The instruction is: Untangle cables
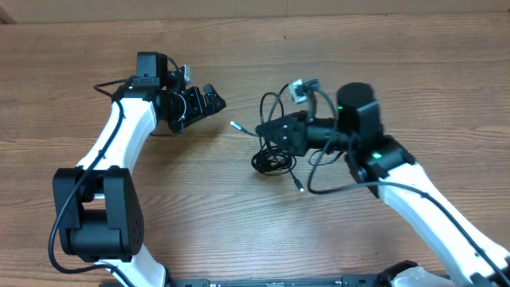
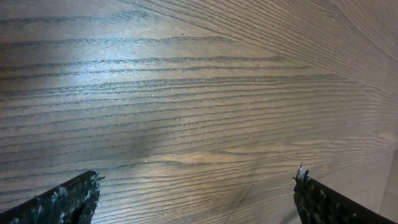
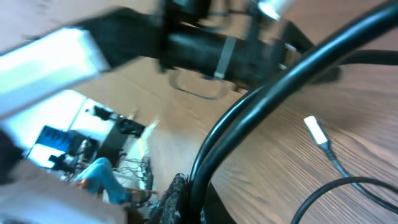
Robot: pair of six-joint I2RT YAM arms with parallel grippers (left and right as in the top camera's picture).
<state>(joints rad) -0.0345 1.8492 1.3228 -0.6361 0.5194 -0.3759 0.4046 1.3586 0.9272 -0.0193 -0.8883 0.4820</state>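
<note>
The cables (image 1: 271, 162) hang as a black tangle above the table's middle, with a loop rising behind (image 1: 273, 102). Loose plug ends show at the left (image 1: 237, 125) and at the front (image 1: 300, 188). My right gripper (image 1: 269, 132) sits over the tangle, shut on one black cable. In the right wrist view that cable (image 3: 249, 106) runs up from between the fingers (image 3: 205, 199), and a white plug end (image 3: 314, 129) hangs above the wood. My left gripper (image 1: 209, 102) is open and empty to the left of the tangle. The left wrist view shows its fingertips (image 2: 196, 180) wide apart over bare wood.
A grey-white wrist camera sits behind the right gripper. The right arm's own thicker black wires (image 1: 327, 171) loop by its wrist. The wooden table (image 1: 398, 64) stretches around both arms.
</note>
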